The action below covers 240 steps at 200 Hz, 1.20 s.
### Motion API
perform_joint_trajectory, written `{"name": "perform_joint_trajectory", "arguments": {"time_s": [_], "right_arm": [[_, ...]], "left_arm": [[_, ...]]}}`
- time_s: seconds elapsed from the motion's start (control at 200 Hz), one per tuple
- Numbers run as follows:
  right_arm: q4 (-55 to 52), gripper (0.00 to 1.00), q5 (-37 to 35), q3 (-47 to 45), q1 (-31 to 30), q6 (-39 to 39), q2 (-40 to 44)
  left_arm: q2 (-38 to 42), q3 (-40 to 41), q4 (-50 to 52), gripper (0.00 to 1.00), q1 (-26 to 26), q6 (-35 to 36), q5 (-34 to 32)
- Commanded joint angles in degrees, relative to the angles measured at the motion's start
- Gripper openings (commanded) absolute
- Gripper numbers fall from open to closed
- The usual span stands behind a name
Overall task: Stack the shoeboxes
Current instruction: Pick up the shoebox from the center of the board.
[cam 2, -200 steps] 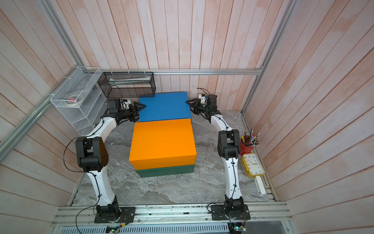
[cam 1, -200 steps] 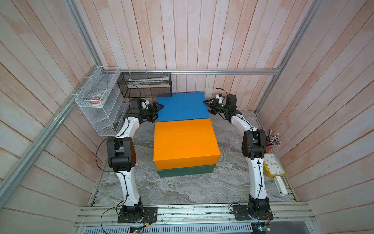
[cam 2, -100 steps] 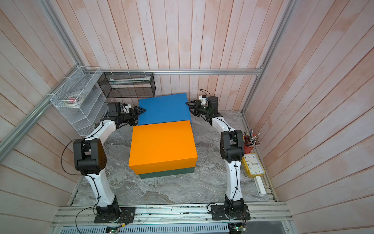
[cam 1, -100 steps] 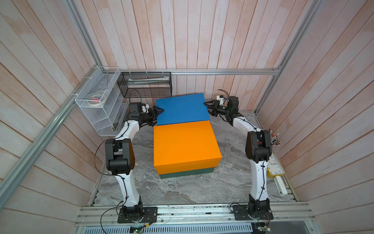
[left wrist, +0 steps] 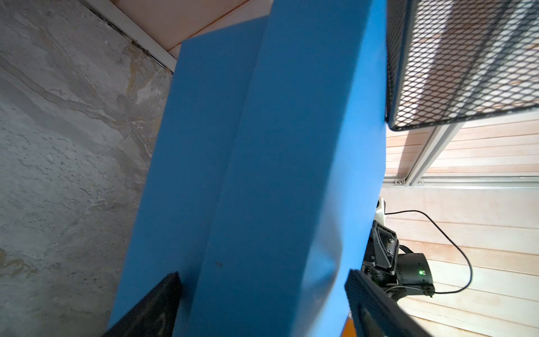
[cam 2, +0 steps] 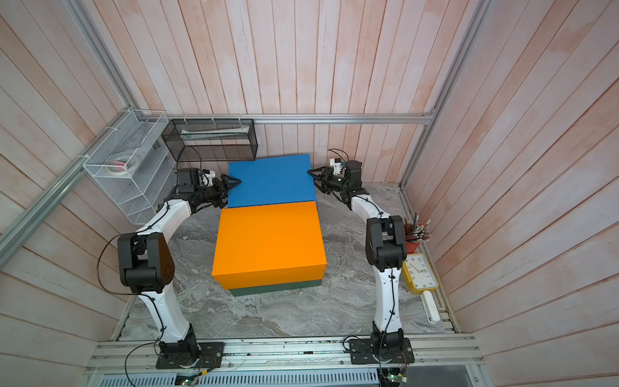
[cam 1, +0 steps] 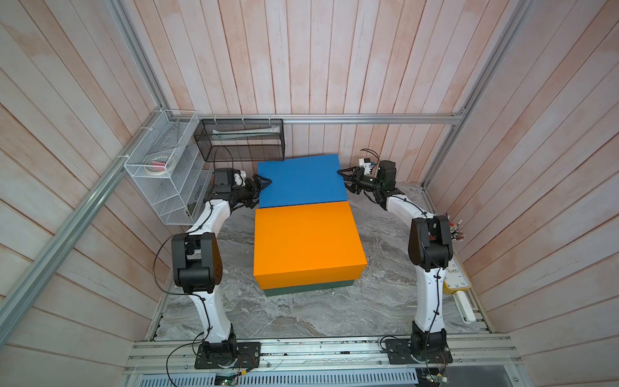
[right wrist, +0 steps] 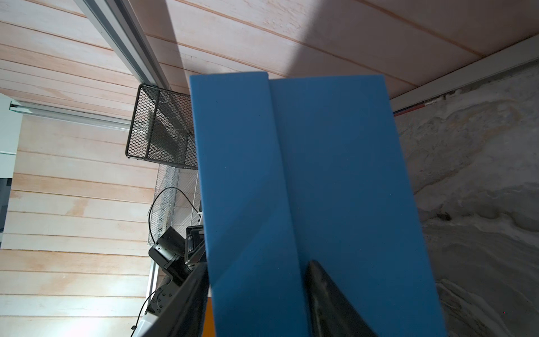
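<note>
the blue shoebox [cam 1: 301, 181], the orange shoebox [cam 1: 304, 244] and the dark green shoebox [cam 1: 308, 289] all looked like plain matt cardboard, smooth and without sheen. in the left wrist view the blue one's side showed a shallow crease. the tabletop [cam 1: 294, 318] had a grey marble-like pattern with a dull finish. the walls [cam 1: 301, 67] were pale wood planks with the grain visible. the mesh basket [cam 1: 241, 144] was black expanded metal, the wire rack [cam 1: 160, 187] white-coated wire, and the frame rail [cam 1: 368, 119] brushed aluminium.
</note>
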<state>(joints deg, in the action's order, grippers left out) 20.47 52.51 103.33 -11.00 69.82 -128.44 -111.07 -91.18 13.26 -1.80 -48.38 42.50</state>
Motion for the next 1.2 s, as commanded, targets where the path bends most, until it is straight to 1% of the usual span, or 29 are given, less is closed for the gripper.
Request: {"name": "perform_joint_trajectory", "arguments": {"time_s": [0.0,0.325,0.67,0.99,1.195], "right_arm": [[1.8,0.55,7.8,-1.5,-5.3,-0.2,2.7],[4.1,0.55,7.7,-1.3,-5.6,-0.4,4.5],[4.2,0.55,8.4,-4.9,-6.0,-1.6,6.1],[4.7,0.55,8.6,-7.4,-6.0,-2.1,7.2],[5.4,0.55,8.3,-6.3,-5.6,-1.5,6.1]], "left_arm": [[3.2,0.9,-2.9,0.91,4.7,0.5,7.4],[4.7,-0.9,-0.8,0.91,5.3,3.2,5.6],[6.3,1.6,-0.9,0.91,6.0,4.3,5.0],[6.4,2.1,-1.1,0.91,6.6,4.4,5.0],[4.5,-1.3,-0.1,0.91,8.1,5.6,5.1]]}}
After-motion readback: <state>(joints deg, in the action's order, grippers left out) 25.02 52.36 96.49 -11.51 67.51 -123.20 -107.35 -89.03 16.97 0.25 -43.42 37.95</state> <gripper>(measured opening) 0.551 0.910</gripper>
